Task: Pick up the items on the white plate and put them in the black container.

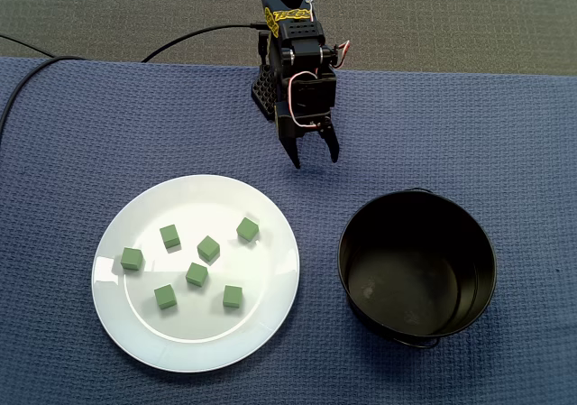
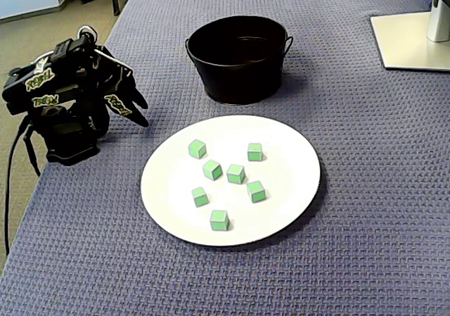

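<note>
Seven green cubes point(image 1: 208, 248) are scattered on the white plate point(image 1: 261, 324), which is set ahead of the hand point(image 1: 315, 157), lower left of it in a fixed view. Hand is seen w/ fingers spread, a clear gap between them, nothing pinched, tips pointed toward plate & pot. Black container point(image 1: 397, 234) is placed just beside the plate, lower right of the hand. Surface point(image 1: 505, 134) is covered w/ blue woven cloth.
</note>
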`<move>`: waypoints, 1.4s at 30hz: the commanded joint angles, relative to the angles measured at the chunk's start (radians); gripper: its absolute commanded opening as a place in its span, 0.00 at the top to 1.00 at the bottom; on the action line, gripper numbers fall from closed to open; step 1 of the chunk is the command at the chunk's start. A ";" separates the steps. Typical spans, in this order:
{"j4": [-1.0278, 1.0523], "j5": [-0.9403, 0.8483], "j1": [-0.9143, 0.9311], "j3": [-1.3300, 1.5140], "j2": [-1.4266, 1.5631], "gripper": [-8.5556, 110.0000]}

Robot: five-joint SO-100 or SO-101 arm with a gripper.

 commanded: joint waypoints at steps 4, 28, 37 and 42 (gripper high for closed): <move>0.130 0.192 0.015 0.018 -0.006 0.82; 0.249 0.218 0.433 -0.931 -0.742 0.86; 0.146 0.353 0.572 -1.272 -1.259 0.72; 0.051 0.365 0.574 -1.224 -1.370 0.69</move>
